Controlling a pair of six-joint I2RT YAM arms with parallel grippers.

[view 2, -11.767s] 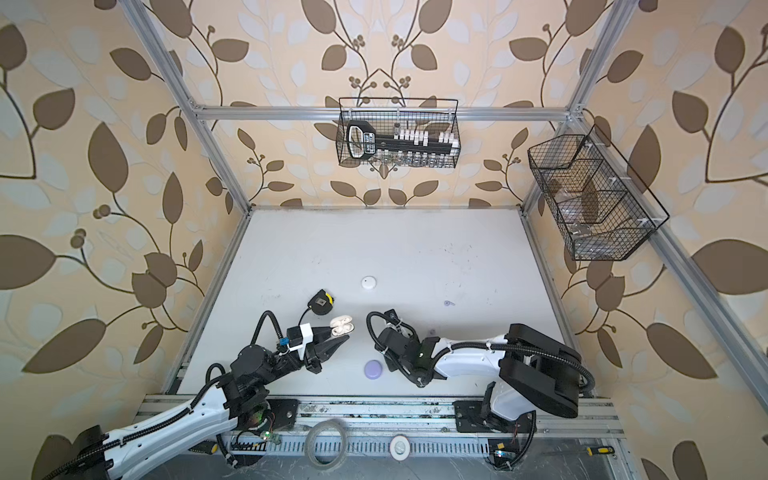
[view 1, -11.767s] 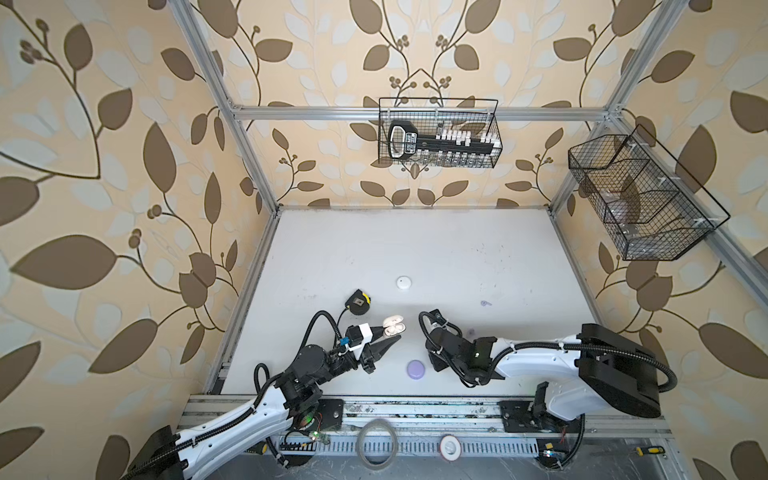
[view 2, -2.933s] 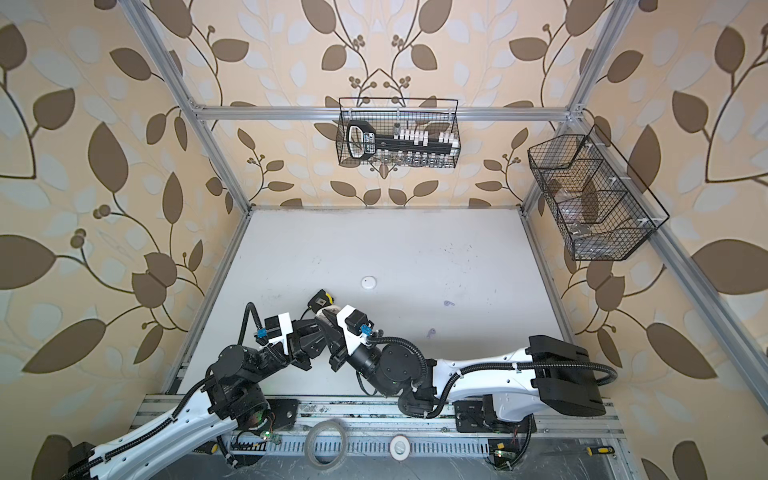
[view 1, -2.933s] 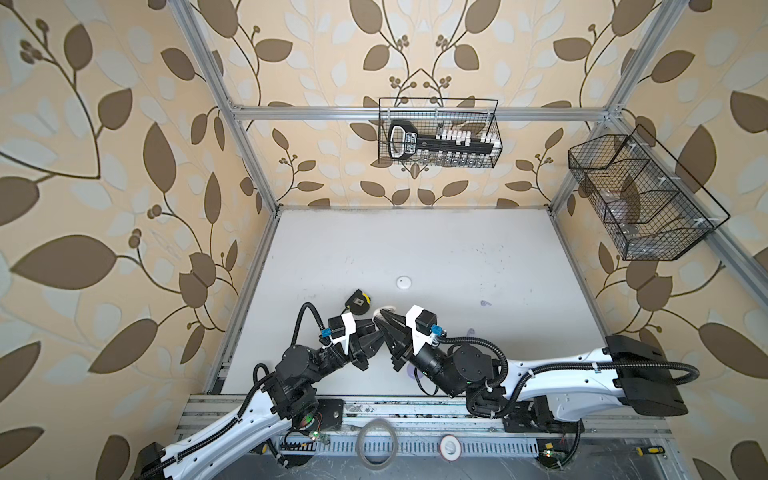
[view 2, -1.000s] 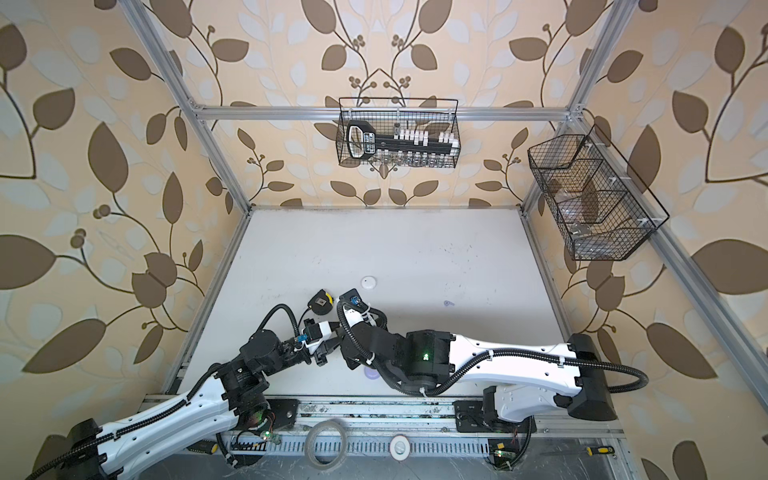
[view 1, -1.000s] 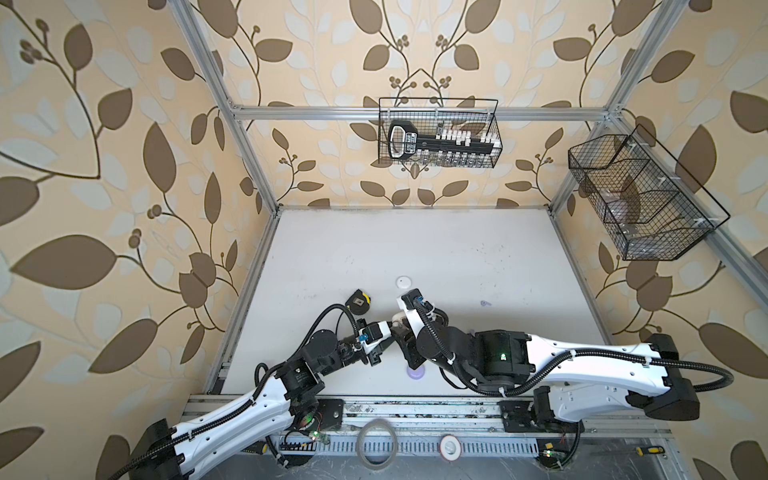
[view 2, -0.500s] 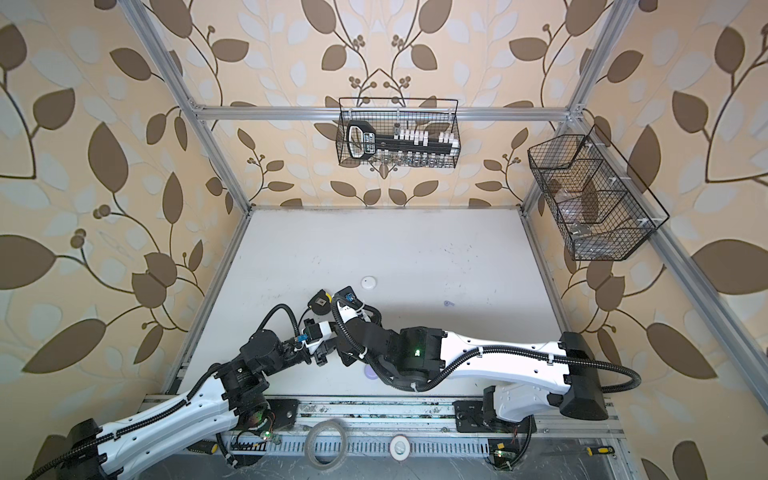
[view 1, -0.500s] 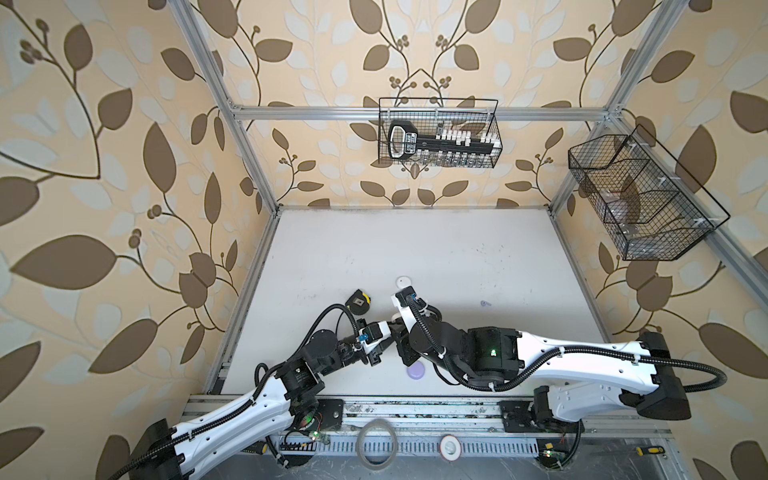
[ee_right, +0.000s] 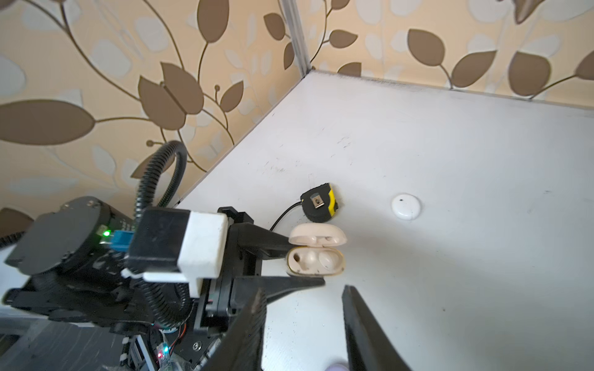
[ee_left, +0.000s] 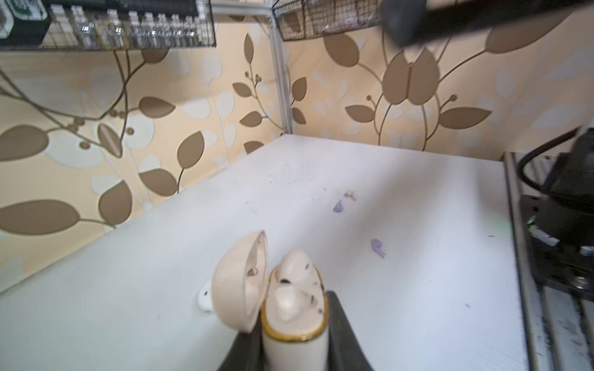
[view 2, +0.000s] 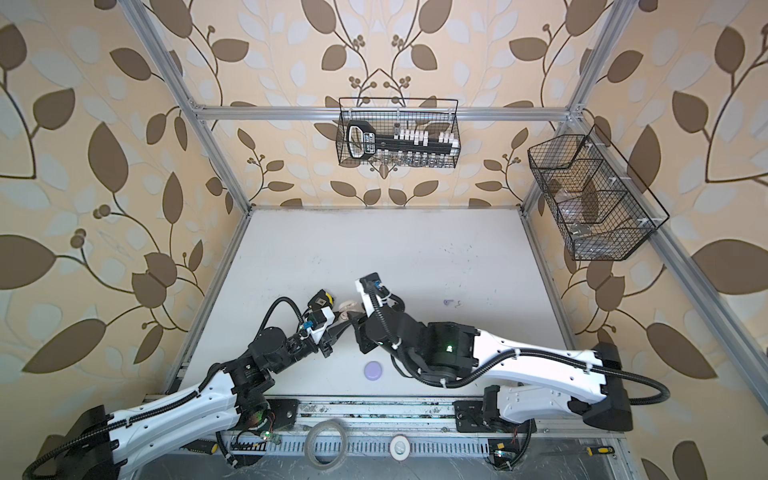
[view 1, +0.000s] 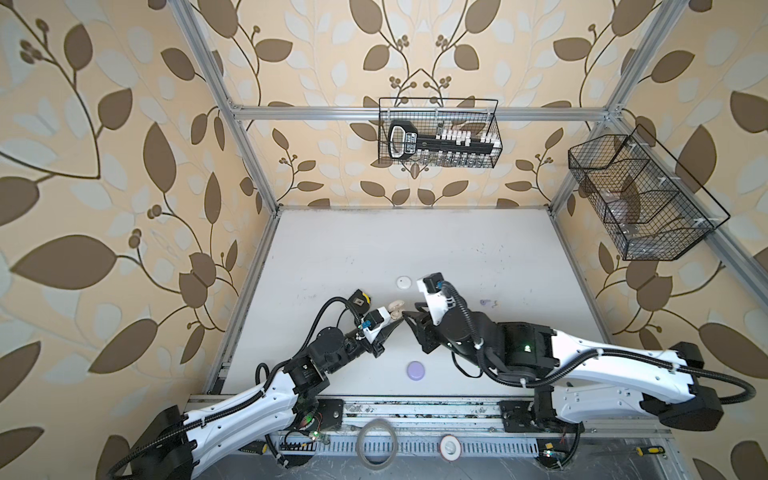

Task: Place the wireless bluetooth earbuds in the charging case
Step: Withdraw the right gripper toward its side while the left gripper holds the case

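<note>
Your left gripper [ee_left: 293, 324] pinches a cream charging case [ee_left: 295, 348] with its lid [ee_left: 239, 282] flipped open. One cream earbud sits inside it. On the white table [ee_left: 418, 289] past the case you see two purple earbuds [ee_left: 377, 248], set apart. A tiny cream earbud [ee_left: 350, 194] lies just beside the far one. A small white round thing [ee_left: 205, 297] peeks out behind the lid.

Soft, even light fills both top views; the white bench [view 1: 374, 249] is bright, with only faint shadows. Both wrist views bend the bench's edge slightly, as a wide-angle lens does. In the left wrist view the charging case [ee_left: 294, 308] looks soft, and a dark shape [ee_left: 450, 16], possibly an arm, is smeared. The right end effector [ee_right: 303, 289] sits out of focus.
</note>
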